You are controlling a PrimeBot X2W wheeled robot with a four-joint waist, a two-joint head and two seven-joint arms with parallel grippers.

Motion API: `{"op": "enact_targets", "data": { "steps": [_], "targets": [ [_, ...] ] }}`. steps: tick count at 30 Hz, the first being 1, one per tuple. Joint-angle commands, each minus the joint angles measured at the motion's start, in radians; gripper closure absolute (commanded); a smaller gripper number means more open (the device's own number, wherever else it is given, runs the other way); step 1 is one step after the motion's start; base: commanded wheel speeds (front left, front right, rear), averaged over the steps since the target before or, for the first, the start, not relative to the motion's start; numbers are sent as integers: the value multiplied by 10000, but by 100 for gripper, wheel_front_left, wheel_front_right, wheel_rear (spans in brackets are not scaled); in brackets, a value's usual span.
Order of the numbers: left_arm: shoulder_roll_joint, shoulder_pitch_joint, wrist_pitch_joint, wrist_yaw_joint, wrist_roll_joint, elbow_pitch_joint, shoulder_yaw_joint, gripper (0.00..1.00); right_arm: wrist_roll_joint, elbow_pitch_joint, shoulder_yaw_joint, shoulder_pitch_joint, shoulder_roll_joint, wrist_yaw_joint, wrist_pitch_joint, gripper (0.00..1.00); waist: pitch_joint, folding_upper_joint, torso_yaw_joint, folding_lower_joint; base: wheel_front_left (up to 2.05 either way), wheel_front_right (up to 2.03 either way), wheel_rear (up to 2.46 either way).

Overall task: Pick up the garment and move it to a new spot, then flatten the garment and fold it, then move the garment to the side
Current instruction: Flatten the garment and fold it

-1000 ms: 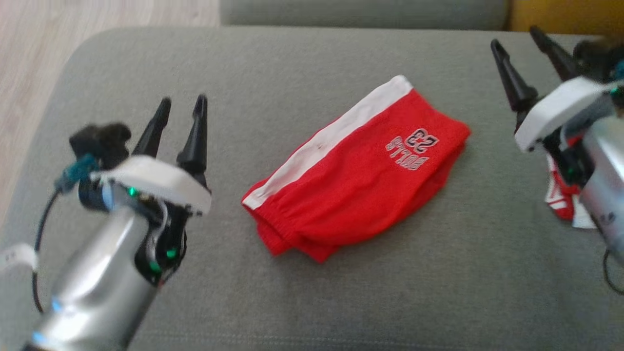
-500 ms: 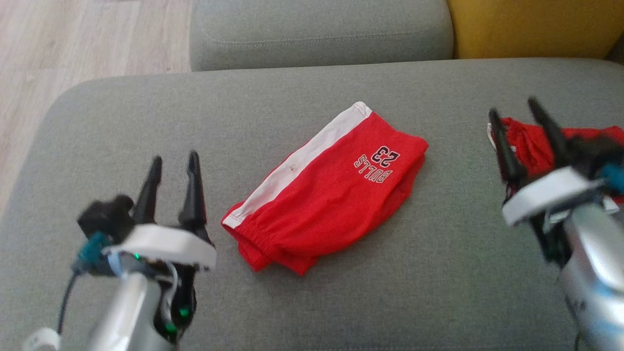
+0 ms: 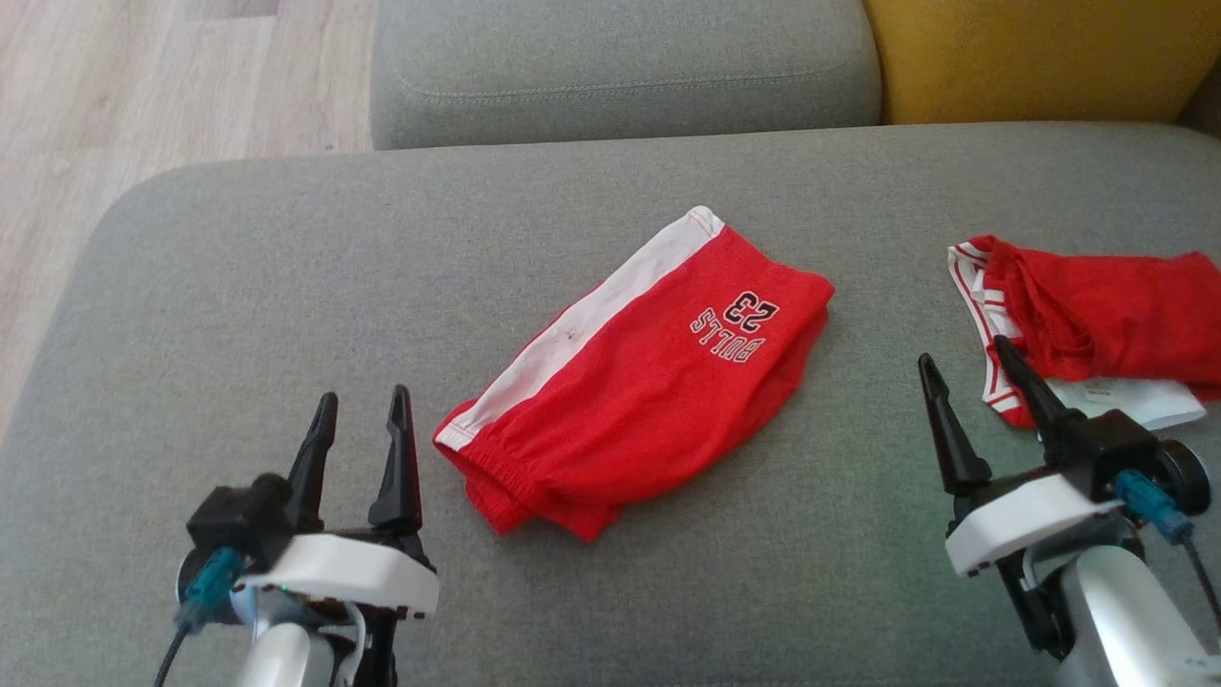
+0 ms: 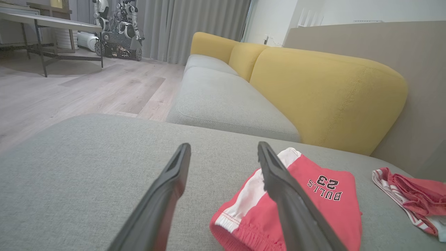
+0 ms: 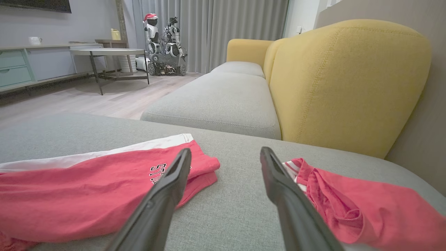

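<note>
The garment (image 3: pixel 639 391) is a pair of red shorts with a white side stripe and "BULLS 23" print, lying folded in the middle of the grey seat cushion (image 3: pixel 286 286). My left gripper (image 3: pixel 363 396) is open and empty, hovering just left of the waistband end. My right gripper (image 3: pixel 963 351) is open and empty too, to the right of the shorts. The left wrist view has the left gripper (image 4: pixel 223 145) with the shorts (image 4: pixel 338 209) behind its right finger. In the right wrist view the right gripper (image 5: pixel 225 150) points at the bare cushion beside the shorts (image 5: pixel 87 195).
A second red garment with white trim (image 3: pixel 1097 305) lies at the cushion's right end, close to my right gripper. Behind are another grey cushion (image 3: pixel 620 67) and a yellow backrest (image 3: pixel 1030 57). Wooden floor (image 3: pixel 143 95) lies beyond the left edge.
The head camera has tilted up, bringing the far cushion and backrest into view. Both open grippers have drawn back toward me. The shorts lie where they were on the cushion.
</note>
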Motion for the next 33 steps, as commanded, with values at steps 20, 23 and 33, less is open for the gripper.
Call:
{"op": "enact_targets", "data": {
  "steps": [20,23,33],
  "targets": [
    [-76,-1256,-60,-369,-166,-89,-162,0,3981,1349,-2038,-2165,1413,-9,3702,0,1547,-1,1553,0,0,0,0],
    [-76,-1436,-61,-326,-390,-2,-354,0,4331,2014,-2645,-2659,1451,-9,4115,0,1675,-1,1885,0,0,0,0],
    [-77,-1711,-61,-213,-398,-99,-841,0,4538,4270,-3677,-3947,1467,-9,4880,0,1785,-1,2683,0,0,0,0]
  ]
}}
